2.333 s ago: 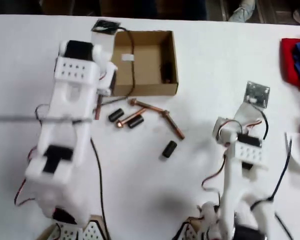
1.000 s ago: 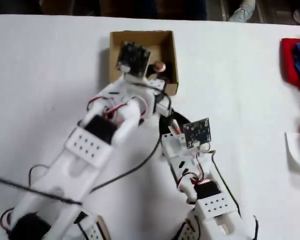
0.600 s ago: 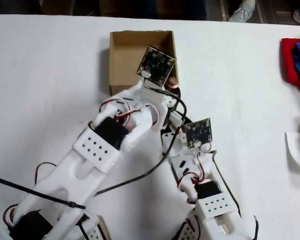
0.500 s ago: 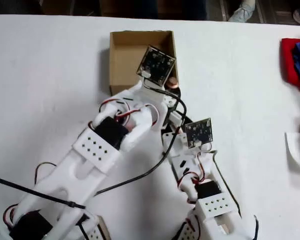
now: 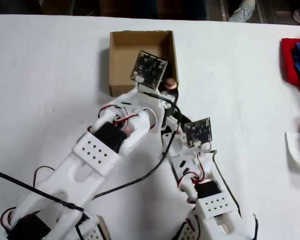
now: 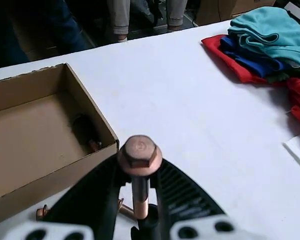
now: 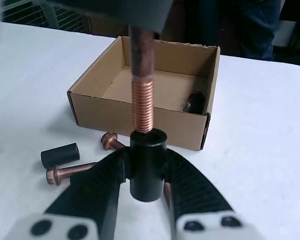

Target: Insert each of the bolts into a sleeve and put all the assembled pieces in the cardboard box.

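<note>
My left gripper (image 6: 138, 165) is shut on a copper bolt (image 6: 139, 152), held upright with its hex head on top. The bolt's threaded end (image 7: 142, 107) hangs just over the top of a black sleeve (image 7: 148, 165), on which my right gripper (image 7: 147, 172) is shut. In the high view the bolt head (image 5: 170, 83) shows just off the near right corner of the cardboard box (image 5: 121, 55), between the two arms. One assembled piece (image 7: 195, 102) lies in the box against its right wall.
On the table in front of the box lie two loose black sleeves (image 7: 60, 154) and three loose copper bolts (image 7: 70, 172) (image 7: 110, 140). Folded red and teal cloths (image 6: 270, 45) lie at the table's far right.
The left arm carried the bolt from beside the box's near left corner to just past its near right corner, above the right gripper's sleeve, then shifted slightly left. The right arm moved left to near the box's near right corner, then kept still.
</note>
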`<state>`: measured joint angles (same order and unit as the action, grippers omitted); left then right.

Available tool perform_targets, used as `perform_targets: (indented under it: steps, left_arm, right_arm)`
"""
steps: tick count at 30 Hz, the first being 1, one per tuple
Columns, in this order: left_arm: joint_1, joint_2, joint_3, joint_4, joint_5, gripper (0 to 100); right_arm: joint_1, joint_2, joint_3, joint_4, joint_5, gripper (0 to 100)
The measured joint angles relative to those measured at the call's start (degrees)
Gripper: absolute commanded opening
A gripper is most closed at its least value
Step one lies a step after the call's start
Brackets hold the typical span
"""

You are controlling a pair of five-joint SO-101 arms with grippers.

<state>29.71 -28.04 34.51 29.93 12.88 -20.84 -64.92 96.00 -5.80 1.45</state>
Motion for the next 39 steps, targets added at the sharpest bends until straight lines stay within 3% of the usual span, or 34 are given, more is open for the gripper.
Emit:
perform_targets:
  steps: [8,23,27,39]
  left_arm:
    - [-0.1,-0.9,2.9,0.0,6.9,3]
    - [0.2,-0.7,3.5,0.3,7.0,5]
    - [0.4,2.5,3.5,2.6,7.0,11]
    - [0.2,7.1,-9.1,13.5,7.3,12]
  right_arm:
    - [0.0,-0.2,0.0,0.0,0.0,2.2]
    - [-0.1,-0.3,0.1,-0.3,0.1,2.2]
    - [-0.1,-0.3,0.1,-0.3,0.1,2.2]
    - [0.4,-0.3,0.1,-0.4,0.0,2.2]
